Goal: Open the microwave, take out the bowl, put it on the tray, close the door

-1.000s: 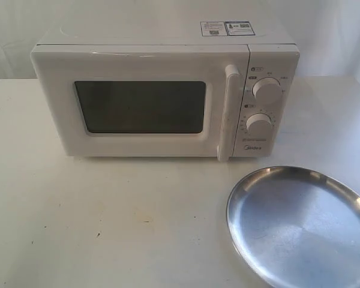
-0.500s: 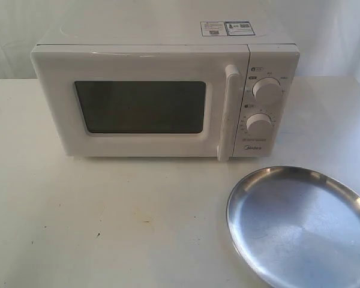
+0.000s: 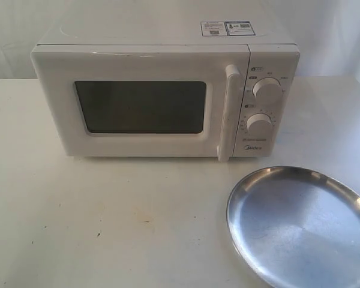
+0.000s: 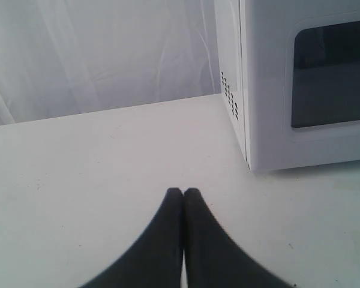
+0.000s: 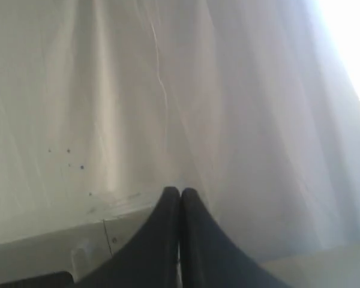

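Door (image 3: 141,108): closed; handle (image 3: 229,114) upright at right edge (right arm likely nearer).
Left end effector (image 4: 183,193): tips together, off microwave (image 4: 231,54) left side.
Right end effector (image 5: 180,193): tips together.

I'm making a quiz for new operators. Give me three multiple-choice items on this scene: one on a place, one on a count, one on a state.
1. Where is the tray relative to the microwave? A) on top of it B) on the table in front of it C) inside it
2. How many round knobs has it? A) one B) four C) two
3. The door is: A) shut B) half open C) removed
Answers: 1 B, the tray lies on the table at lower right in the exterior view; 2 C, two knobs are stacked beside the handle; 3 A, the door sits flush with the front.
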Robot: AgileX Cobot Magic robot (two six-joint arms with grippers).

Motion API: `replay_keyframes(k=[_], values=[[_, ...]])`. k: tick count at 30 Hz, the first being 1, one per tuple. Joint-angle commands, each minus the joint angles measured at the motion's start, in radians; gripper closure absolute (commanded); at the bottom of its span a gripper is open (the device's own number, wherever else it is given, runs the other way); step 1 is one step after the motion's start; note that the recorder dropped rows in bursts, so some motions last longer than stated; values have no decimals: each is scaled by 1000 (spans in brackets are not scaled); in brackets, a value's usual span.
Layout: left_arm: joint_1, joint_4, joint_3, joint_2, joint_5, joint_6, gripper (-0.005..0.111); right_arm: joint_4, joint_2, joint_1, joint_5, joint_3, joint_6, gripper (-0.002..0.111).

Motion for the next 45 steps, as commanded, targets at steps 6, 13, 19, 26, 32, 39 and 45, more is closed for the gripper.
replay_keyframes(k=[6,13,19,26,32,39,45], values=[[-4,-8,-3,-2,-4,0,107,-173,106,-1,-320,-101,229,108],[-4,-8,-3,-2,-4,0,107,-467,395,-1,-413,-261,282,108],[-4,-8,-3,-2,-4,0,107,-543,664,-1,-433,-276,302,108],[-4,-8,-3,-2,-4,0,107,-693,915,-1,-546,-275,258,108],[-4,-8,-3,-2,-4,0,107,-837,1073,-1,-749,-275,102,108],[-4,-8,-3,-2,-4,0,107,-839,1158,-1,-702,-275,9,108],[-4,-8,-3,-2,-4,0,107,-767,1229,-4,-679,-277,-99,108]])
